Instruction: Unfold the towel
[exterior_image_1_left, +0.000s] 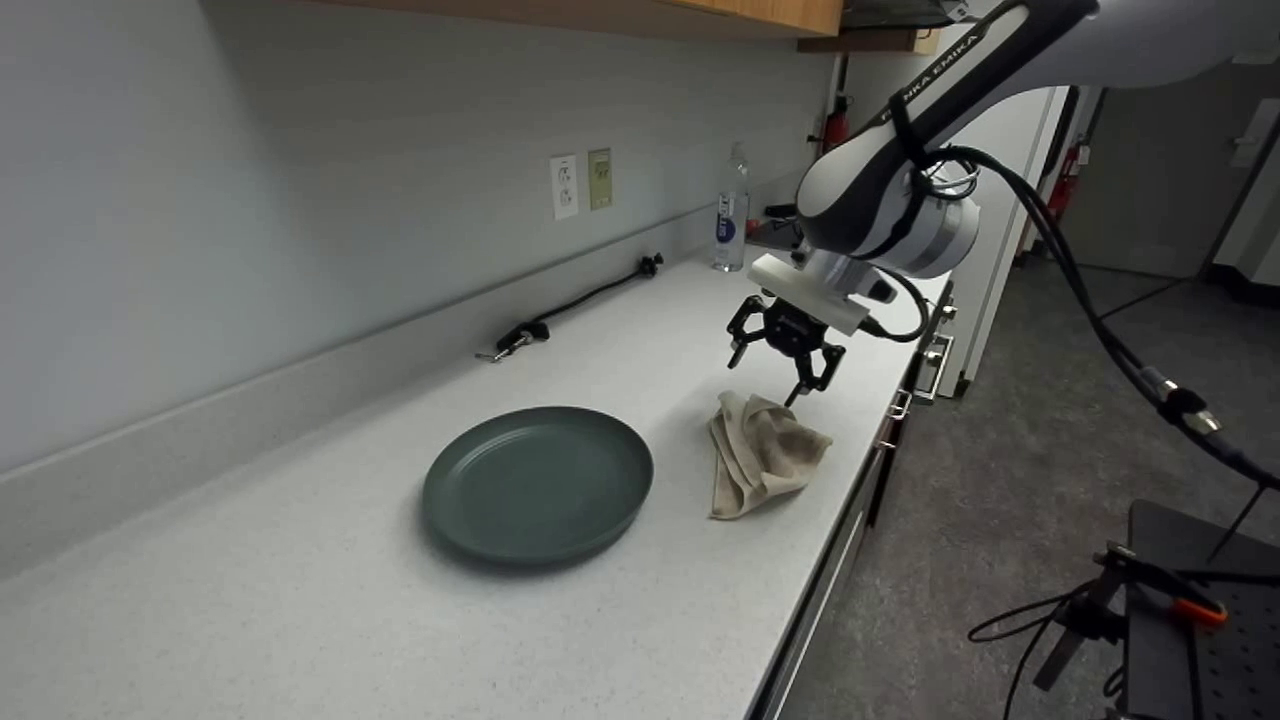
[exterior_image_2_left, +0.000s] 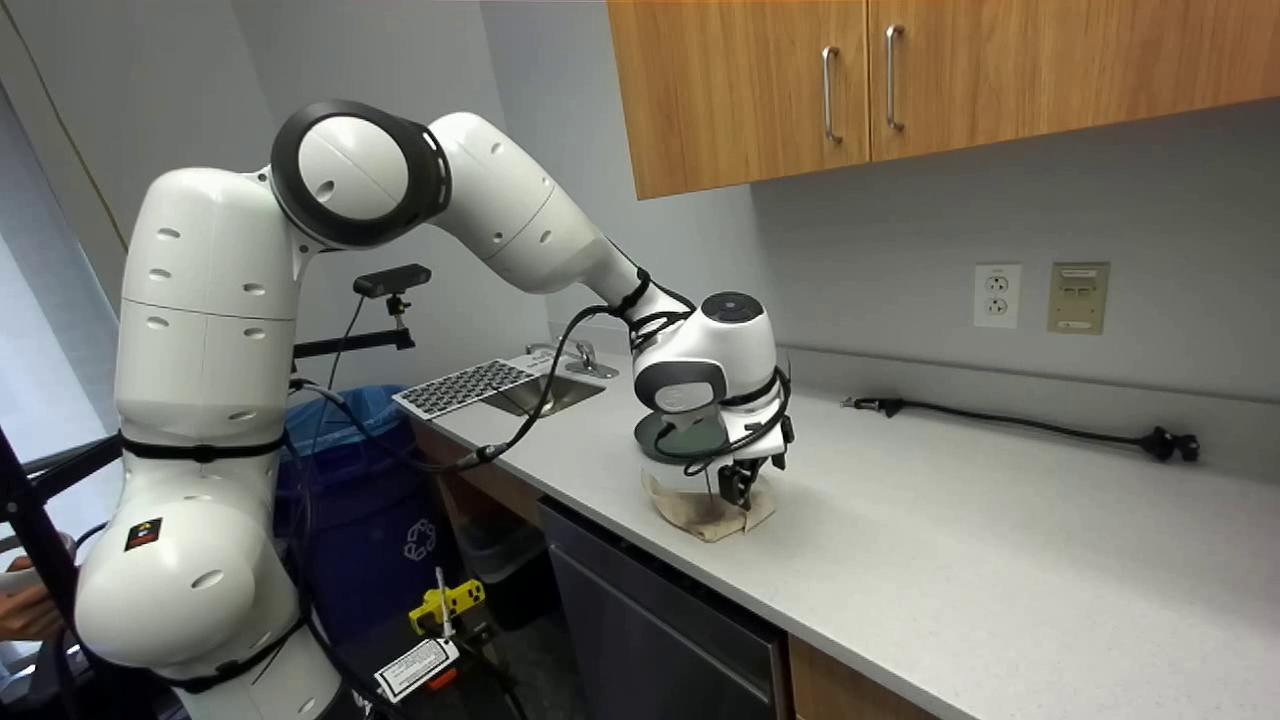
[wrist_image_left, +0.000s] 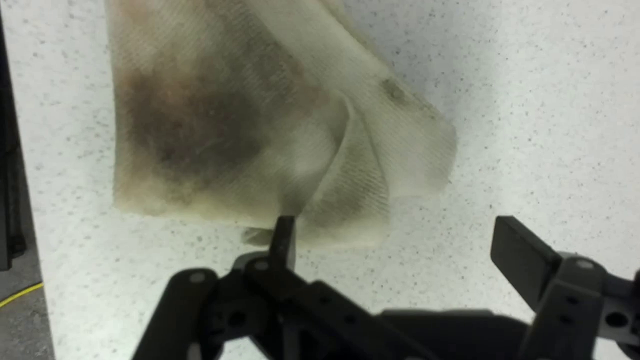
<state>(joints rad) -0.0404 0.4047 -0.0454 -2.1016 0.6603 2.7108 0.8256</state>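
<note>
A beige towel (exterior_image_1_left: 768, 450) lies crumpled and folded over itself on the white counter near its front edge. It also shows in an exterior view (exterior_image_2_left: 690, 512), partly hidden by the arm. In the wrist view the towel (wrist_image_left: 210, 130) has dark stains and a small raised fold near its lower edge. My gripper (exterior_image_1_left: 764, 381) is open and empty, above the counter at the towel's edge. In the wrist view, the left finger of the gripper (wrist_image_left: 392, 227) overlaps the towel's lower edge and the right finger is over bare counter. Contact with the towel cannot be told.
A dark green plate (exterior_image_1_left: 540, 485) lies beside the towel. A black cable with clamps (exterior_image_1_left: 590, 300) lies along the wall. A clear bottle (exterior_image_1_left: 732, 215) stands behind the gripper. A sink (exterior_image_2_left: 560, 397) with a checkerboard panel is at the far end. Wooden cabinets (exterior_image_2_left: 740, 90) hang overhead.
</note>
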